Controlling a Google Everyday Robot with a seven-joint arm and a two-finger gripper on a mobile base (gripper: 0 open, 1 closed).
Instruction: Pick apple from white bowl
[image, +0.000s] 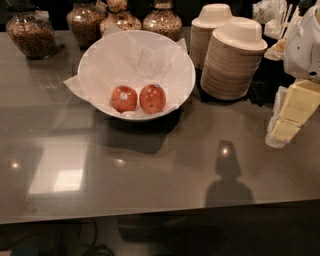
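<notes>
Red-orange apple (152, 98), white bowl (191, 75), beige bowl stacks (232, 65), cream end effector (287, 125) at right.

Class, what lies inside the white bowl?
A paper liner, the apple and a smaller apple. The liner covers the white bowl's floor. The gripper hangs at the right edge.

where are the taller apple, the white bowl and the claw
taller apple (152, 98): camera view, middle of its skin, right one of the pair
white bowl (192, 82): camera view, right rim
claw (281, 132): camera view, far right of the picture, its lower pale end
</notes>
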